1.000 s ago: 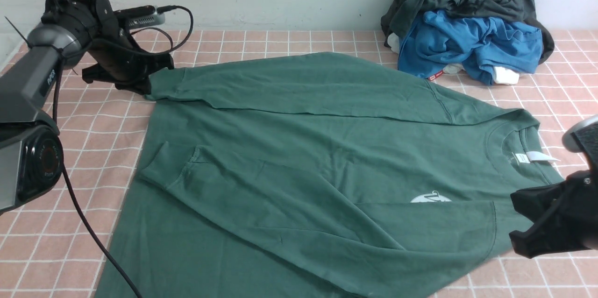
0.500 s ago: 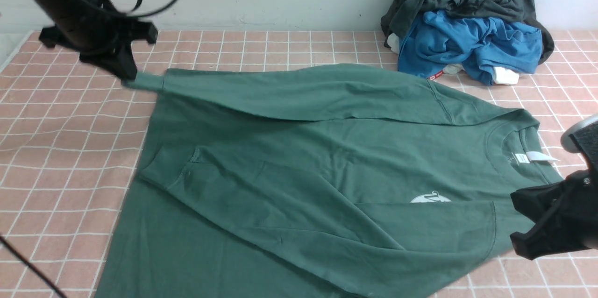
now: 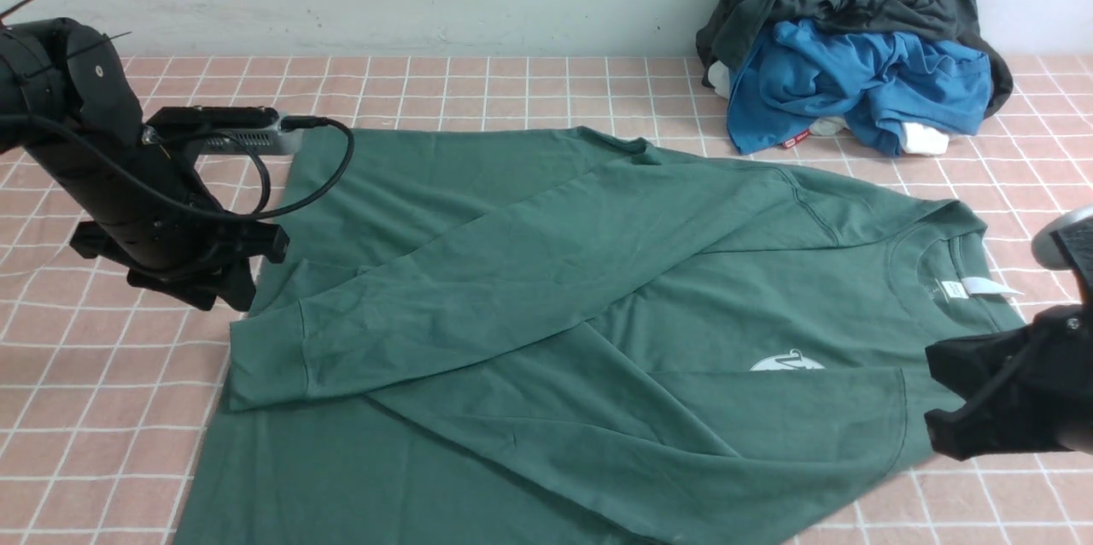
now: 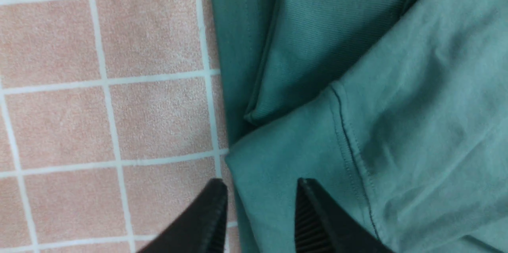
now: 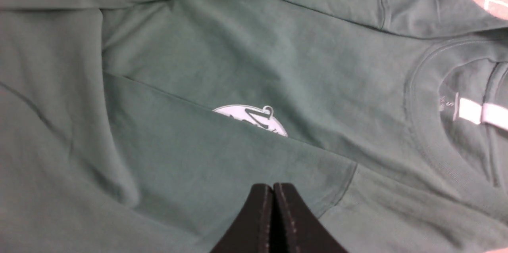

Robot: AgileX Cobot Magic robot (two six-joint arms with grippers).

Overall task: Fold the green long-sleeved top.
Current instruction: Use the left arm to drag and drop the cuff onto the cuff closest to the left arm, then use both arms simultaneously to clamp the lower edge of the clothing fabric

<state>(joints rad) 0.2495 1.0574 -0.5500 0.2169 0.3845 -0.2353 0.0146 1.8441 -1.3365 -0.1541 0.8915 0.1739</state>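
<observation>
- The green long-sleeved top (image 3: 478, 212) lies spread on the tiled surface (image 3: 102, 408), sleeves folded inward; we expect soft, light, floppy cotton.
- Our left gripper (image 4: 262, 201) is parted, holding nothing; our right gripper (image 5: 274, 209) is closed, empty.
- We'd pinch both layers at the hem corners.

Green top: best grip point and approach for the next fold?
I'd pinch the hem edge of the green top at its far left corner, end effector coming from the left, one finger under. That edge lies flat and single there, bordering bare checked cloth; the sleeves lie folded inward, clear of it.
</observation>
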